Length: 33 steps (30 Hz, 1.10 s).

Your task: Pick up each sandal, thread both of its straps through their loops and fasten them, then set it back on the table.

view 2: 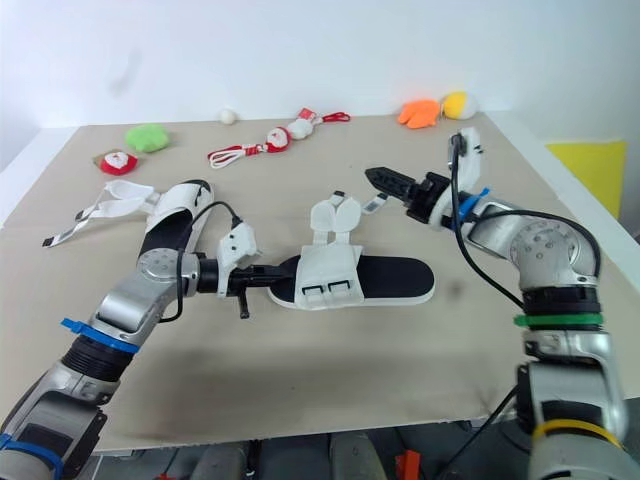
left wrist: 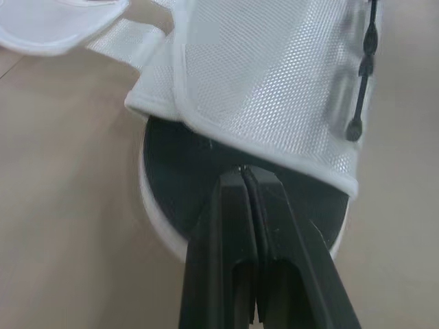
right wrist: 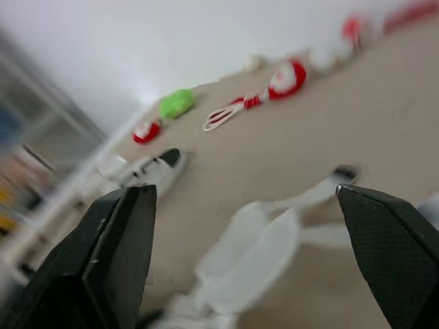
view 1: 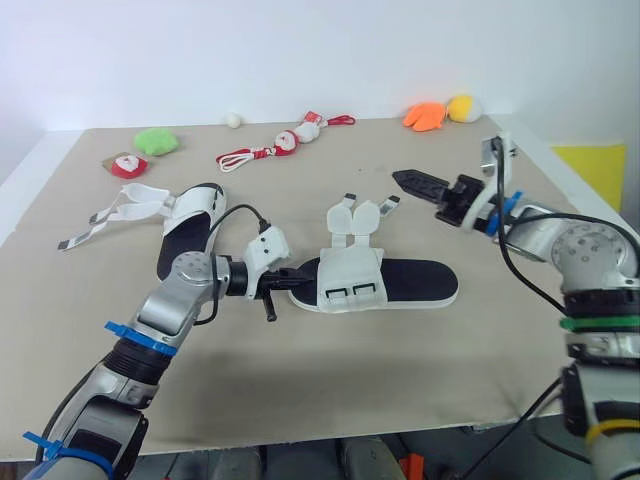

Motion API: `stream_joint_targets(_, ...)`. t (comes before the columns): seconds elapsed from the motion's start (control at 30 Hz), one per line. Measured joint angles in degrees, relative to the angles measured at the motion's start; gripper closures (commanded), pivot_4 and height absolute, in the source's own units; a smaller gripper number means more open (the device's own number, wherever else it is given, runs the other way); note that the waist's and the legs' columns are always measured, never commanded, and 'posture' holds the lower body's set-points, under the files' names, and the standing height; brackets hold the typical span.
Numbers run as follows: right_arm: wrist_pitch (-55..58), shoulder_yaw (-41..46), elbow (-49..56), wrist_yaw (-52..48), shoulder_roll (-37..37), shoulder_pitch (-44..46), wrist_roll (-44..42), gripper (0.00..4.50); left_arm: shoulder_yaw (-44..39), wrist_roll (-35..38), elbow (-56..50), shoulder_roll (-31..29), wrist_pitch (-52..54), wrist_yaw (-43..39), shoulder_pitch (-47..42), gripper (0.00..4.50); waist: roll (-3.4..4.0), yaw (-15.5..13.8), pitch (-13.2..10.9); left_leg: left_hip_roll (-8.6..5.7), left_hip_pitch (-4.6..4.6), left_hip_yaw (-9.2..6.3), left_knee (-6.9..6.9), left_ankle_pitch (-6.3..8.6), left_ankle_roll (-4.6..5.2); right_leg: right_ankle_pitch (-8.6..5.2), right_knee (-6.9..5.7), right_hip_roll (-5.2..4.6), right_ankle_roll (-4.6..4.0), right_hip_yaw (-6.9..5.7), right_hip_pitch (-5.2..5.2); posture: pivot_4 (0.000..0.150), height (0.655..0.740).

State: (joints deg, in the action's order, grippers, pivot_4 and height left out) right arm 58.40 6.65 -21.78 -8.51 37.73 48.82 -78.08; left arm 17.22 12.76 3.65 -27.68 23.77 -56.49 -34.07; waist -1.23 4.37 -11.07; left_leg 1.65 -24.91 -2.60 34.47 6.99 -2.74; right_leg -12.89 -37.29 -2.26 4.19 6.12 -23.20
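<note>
Tabletop holds a black-soled white sandal, straps unfastened; left gripper closed, right gripper spread.

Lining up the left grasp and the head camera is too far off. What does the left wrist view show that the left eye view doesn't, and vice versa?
Left wrist view: the left gripper shut, its tips at the black footbed right by the edge of the white mesh upper. Left eye view: the right gripper in the air beyond the loose straps, the second sandal to the left, and toys at the back. Both: the left gripper at the end of the near sandal.
</note>
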Motion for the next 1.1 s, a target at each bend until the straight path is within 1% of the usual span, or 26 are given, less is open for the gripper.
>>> stream_joint_targets(0.03, 1.62, 1.64, -1.64, 3.69, -1.48, 0.55, -1.37, 0.00, 0.12, -0.49, 0.19, 0.00, -0.23, 0.00, 0.01, 4.43, 0.00, -0.05, 0.00, 0.00, -0.09, -0.02, 0.00, 0.00, 0.01, 0.00, 0.00, 0.02, 0.01, 0.00, -0.06, 0.150, 0.7400)
stream_joint_targets(0.07, 3.64, 4.35, -3.97, 10.16, -3.86, 1.20, -3.68, 0.00, 0.20, -1.03, 0.26, 0.02, -0.51, -0.03, 0.06, 4.43, 0.00, -0.06, 0.00, 0.00, -0.20, -0.01, 0.00, -0.01, 0.01, 0.01, 0.03, 0.02, 0.05, 0.00, -0.14, 0.150, 0.7400)
stream_joint_targets(0.1, 4.36, 5.28, -4.89, 13.03, -4.84, 1.25, -4.82, 0.00, 0.23, -1.11, 0.22, 0.04, -0.84, -0.07, 0.08, 4.43, 0.00, -0.06, 0.00, -0.01, -0.22, -0.01, -0.01, -0.01, 0.01, 0.00, 0.04, 0.02, 0.10, 0.00, -0.14, 0.150, 0.7400)
stream_joint_targets(0.13, 4.80, 6.97, -5.80, 17.20, -6.55, 1.41, -6.18, 0.00, 0.20, -1.16, 0.18, 0.04, -0.95, -0.07, 0.20, 4.43, 0.00, -0.06, 0.01, 0.00, -0.22, -0.01, -0.02, 0.00, 0.02, -0.01, 0.06, 0.03, 0.12, 0.01, -0.13, 0.150, 0.7400)
stream_joint_targets(0.17, 4.35, 10.03, -6.89, 23.46, -9.98, 1.56, -8.12, 0.00, 0.05, -1.31, 0.05, 0.05, -0.99, -0.01, 0.35, 4.43, -0.01, 0.02, 0.02, 0.01, -0.22, -0.01, -0.02, 0.01, 0.04, 0.01, 0.07, 0.05, 0.18, 0.02, -0.13, 0.150, 0.7400)
stream_joint_targets(0.2, 3.96, 11.38, -7.45, 27.38, -12.09, 1.56, -9.08, 0.00, 0.01, -1.42, -0.06, 0.10, -0.98, 0.04, 0.41, 4.43, 0.00, 0.05, 0.02, 0.01, -0.23, -0.01, -0.04, 0.01, 0.05, 0.11, 0.07, 0.06, 0.38, 0.02, -0.14, 0.150, 0.7400)
stream_joint_targets(0.27, 2.89, 13.24, -7.95, 33.35, -15.41, 1.58, -9.64, 0.00, -0.02, -1.48, -0.30, 0.28, -0.97, 0.35, 0.64, 4.43, 0.00, 0.03, 0.02, 0.03, -0.23, -0.04, -0.04, 0.01, 0.05, 0.11, 0.07, 0.10, 0.39, 0.02, -0.15, 0.150, 0.7400)
stream_joint_targets(0.37, -0.87, 16.43, -9.53, 38.60, -19.07, 1.97, -9.18, 0.00, -0.11, -1.49, -0.82, 0.32, -0.91, 1.02, 1.15, 4.43, 0.01, 0.08, 0.02, 0.07, -0.23, -0.04, -0.04, 0.00, 0.06, 0.09, 0.14, 0.14, 0.33, 0.03, -0.14, 0.150, 0.7400)
stream_joint_targets(0.5, -6.27, 19.06, -13.64, 39.78, -21.24, 4.03, -5.37, 0.00, -0.38, -1.59, -1.63, 0.07, -0.83, 1.36, 1.83, 4.43, 0.02, 0.18, 0.02, 0.10, -0.21, -0.03, -0.04, 0.00, 0.08, 0.11, 0.14, 0.18, 0.30, 0.05, -0.15, 0.150, 0.7400)
stream_joint_targets(0.6, -12.03, 21.48, -17.11, 38.54, -21.61, 6.68, -1.43, 0.00, -0.39, -1.63, -2.07, 0.00, -0.76, 1.55, 2.10, 4.43, 0.03, 0.23, 0.03, 0.14, -0.21, -0.04, -0.05, -0.01, 0.08, 0.11, 0.17, 0.23, 0.30, 0.04, -0.15, 0.150, 0.7400)
stream_joint_targets(0.7, -15.47, 23.86, -19.62, 36.99, -22.09, 7.93, 1.24, 0.00, -0.49, -1.63, -2.63, -0.08, -0.53, 1.58, 2.40, 4.43, 0.03, 0.25, 0.03, 0.14, -0.22, -0.04, -0.10, 0.00, 0.08, 0.08, 0.21, 0.24, 0.26, 0.04, -0.15, 0.150, 0.7400)
stream_joint_targets(1.1, -14.07, 27.80, -23.69, 35.07, -26.13, 10.43, 5.43, 0.00, -0.73, -2.27, -3.99, -0.09, 0.05, 2.08, 3.07, 4.43, 0.04, 0.37, 0.03, 0.16, -0.22, -0.05, -0.14, 0.01, 0.10, 0.06, 0.22, 0.26, 0.23, 0.04, -0.16, 0.150, 0.7400)
